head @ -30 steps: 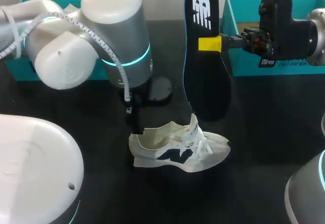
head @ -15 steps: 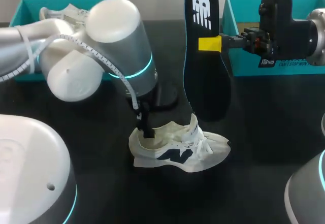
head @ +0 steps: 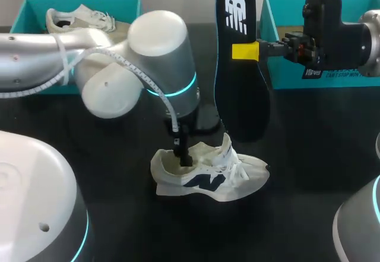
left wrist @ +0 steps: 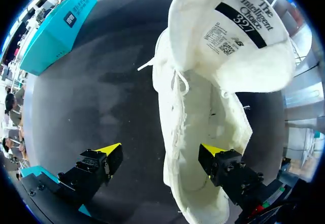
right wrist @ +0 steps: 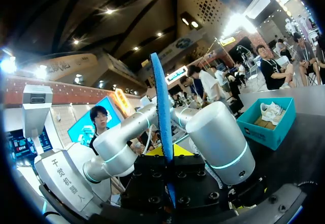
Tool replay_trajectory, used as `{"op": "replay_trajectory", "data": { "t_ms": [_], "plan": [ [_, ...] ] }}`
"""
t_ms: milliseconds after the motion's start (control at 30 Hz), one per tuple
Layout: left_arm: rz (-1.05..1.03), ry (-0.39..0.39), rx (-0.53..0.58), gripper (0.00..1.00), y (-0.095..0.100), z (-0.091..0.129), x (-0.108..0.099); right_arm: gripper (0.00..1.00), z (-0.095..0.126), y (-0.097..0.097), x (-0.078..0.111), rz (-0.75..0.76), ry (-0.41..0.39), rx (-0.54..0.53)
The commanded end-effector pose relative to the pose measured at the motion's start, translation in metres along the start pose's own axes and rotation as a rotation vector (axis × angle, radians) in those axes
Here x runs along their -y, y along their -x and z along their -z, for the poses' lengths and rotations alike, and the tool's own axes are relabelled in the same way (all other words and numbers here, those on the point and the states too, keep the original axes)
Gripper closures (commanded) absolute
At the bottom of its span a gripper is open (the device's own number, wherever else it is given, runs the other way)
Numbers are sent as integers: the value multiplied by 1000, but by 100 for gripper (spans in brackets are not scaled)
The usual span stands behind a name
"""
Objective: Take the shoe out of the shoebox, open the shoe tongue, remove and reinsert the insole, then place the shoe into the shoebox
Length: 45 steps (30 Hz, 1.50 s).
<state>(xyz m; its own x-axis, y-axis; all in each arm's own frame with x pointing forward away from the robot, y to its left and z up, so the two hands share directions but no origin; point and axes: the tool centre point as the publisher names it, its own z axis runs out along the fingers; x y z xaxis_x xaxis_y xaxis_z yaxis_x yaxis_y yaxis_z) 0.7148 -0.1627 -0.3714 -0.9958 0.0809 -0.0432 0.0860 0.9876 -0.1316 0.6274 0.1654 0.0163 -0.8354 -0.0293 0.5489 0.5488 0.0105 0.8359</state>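
Black table [head: 309, 137] carries a teal shoebox [head: 279, 66] at its far right. The white shoe [head: 208, 176] sits upright mid-table, outside the box. The left gripper [left wrist: 161, 153] straddles its heel wall, fingers spread, one inside. The right gripper [head: 246, 51] pinches the dark insole [head: 240, 95], held on end high above the table.

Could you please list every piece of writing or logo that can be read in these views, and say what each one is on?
"The Intelligent Choice": tongue label of the shoe.
"327": the same tongue label.
"NB" logo: insole.
"N": the shoe's side, in the head view.
Too small to read: the fine print and code square on the tongue label, and the dark label on the right shoebox.
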Motion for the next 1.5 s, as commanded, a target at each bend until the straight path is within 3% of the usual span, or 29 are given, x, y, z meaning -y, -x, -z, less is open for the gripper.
{"op": "replay_trajectory", "data": {
  "t_ms": [33, 100, 133, 233, 267, 300, 333, 967, 1200, 1500],
  "plan": [
    [4, 25, -16, 4, 5, -21, 13, 100, -2, 1, 0, -2, -2, 1],
    [8, 33, -24, 32, 4, -26, 13, 100, -2, 1, 0, -2, -2, 1],
    [9, 34, -26, 41, 4, -27, 13, 100, -2, 1, 0, -2, -2, 1],
    [14, 36, -34, 57, 2, -30, 13, 100, -2, 1, 0, -2, -2, 1],
    [14, 37, -36, 69, 1, -30, 13, 100, -2, 1, 0, -2, -2, 1],
    [13, 41, -39, 93, 0, -30, 13, 100, -2, 1, 0, -2, -2, 1],
    [8, 50, -44, 100, -2, -28, 13, 100, -2, 1, 0, -2, -2, 1],
    [-94, 36, -104, 100, -11, -8, -1, 100, -2, 1, 0, -2, -2, 1],
    [-341, 25, -162, 100, -10, 12, -5, 100, -2, 1, 0, -2, -2, 1],
    [-711, 15, -153, 100, 0, 40, -16, 100, -2, 1, 0, -2, -2, 1]
  ]
}}
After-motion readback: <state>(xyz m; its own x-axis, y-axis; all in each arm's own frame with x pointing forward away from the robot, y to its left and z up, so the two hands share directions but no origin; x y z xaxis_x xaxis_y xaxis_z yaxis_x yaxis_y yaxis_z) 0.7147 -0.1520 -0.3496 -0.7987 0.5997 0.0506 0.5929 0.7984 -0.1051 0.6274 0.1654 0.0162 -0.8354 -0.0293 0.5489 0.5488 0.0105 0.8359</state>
